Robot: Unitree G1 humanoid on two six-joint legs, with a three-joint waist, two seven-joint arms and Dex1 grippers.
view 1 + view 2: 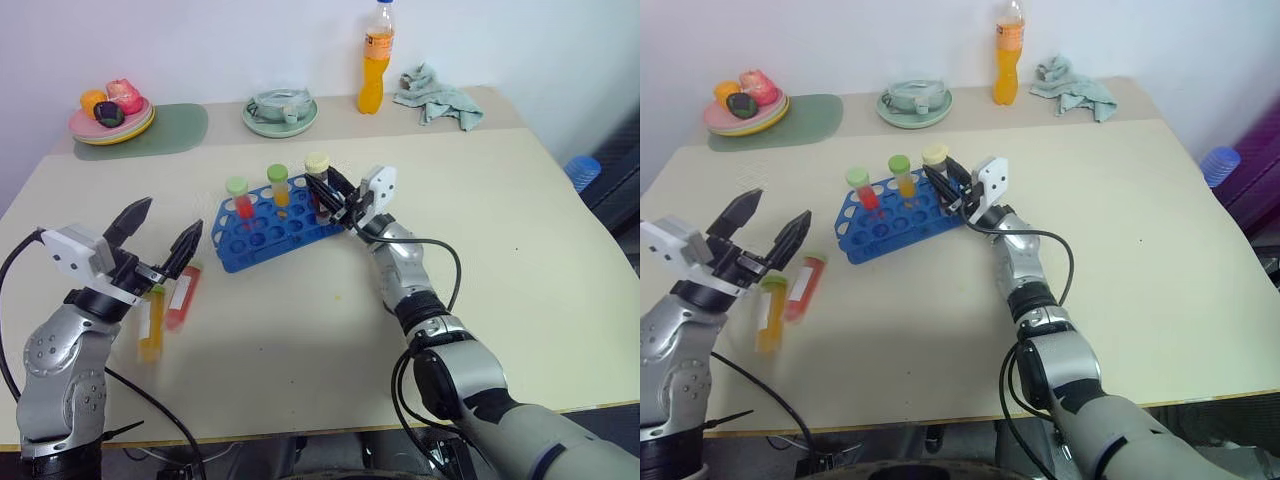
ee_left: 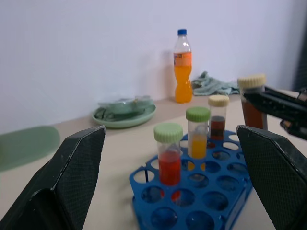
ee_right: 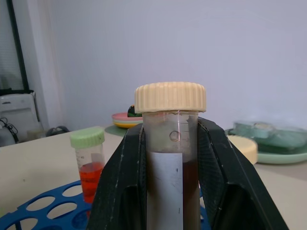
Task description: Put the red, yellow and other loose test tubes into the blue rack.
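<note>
The blue rack (image 1: 262, 238) lies mid-table. A red tube (image 1: 240, 198), a yellow tube (image 1: 279, 186) and a dark cream-capped tube (image 2: 218, 115) stand upright in it. My right gripper (image 1: 330, 193) is shut on another dark brown tube with a cream cap (image 3: 170, 143). It holds that tube upright at the rack's right end; I cannot tell if its base is in a hole. My left gripper (image 1: 171, 214) hangs open left of the rack. Just under it, a loose red tube (image 1: 183, 296) and a loose yellow-orange tube (image 1: 150, 328) lie flat on the table.
An orange drink bottle (image 1: 374, 62) and a teal cloth (image 1: 438, 96) stand at the back right. At the back are a pale green plate (image 1: 281, 112), a plate of toy fruit (image 1: 112, 110) and a green mat (image 1: 165, 130).
</note>
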